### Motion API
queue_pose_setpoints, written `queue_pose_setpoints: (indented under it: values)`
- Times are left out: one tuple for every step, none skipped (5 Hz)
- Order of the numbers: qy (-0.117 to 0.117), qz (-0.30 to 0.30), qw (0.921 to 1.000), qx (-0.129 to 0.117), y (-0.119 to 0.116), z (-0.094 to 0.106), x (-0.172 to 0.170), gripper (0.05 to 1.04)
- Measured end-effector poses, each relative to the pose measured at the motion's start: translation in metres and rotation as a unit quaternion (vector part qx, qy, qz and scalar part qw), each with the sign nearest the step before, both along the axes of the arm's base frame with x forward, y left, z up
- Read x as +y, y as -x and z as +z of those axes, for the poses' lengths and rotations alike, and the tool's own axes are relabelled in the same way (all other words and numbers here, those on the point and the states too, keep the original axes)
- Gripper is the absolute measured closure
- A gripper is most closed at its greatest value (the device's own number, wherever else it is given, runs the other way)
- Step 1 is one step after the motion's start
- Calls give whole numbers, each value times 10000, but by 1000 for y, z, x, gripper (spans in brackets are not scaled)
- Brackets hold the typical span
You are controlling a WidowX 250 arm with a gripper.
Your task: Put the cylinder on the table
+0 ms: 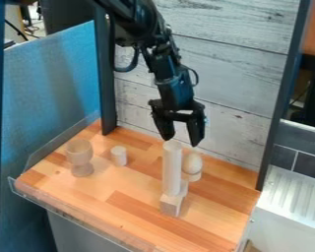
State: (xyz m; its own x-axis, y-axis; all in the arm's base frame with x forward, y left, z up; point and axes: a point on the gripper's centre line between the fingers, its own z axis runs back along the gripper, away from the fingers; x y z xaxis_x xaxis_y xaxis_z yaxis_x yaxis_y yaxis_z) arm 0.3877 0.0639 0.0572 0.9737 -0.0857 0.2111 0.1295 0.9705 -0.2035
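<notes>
From here I see the gripper [180,142] hanging with its fingers spread, near the tall cylinder's [172,170] top. The cylinder stands upright on a small block [171,205] on the bench [137,209], well apart from a goblet [80,153].

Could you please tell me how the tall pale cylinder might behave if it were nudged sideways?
The tall pale cylinder would probably tip readily, being slender and apparently perched upright on a small block. Once down, its round side might let it roll across the flat table. Its straight, smooth-looking form suggests it would stay stiff.
</notes>
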Motion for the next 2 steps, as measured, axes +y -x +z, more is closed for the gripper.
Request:
queue_pose_setpoints:
  values:
    - [-75,-70,9999,83,11,-6,-6,83]
    - [-143,-186,9996,181,21,-7,-9,83]
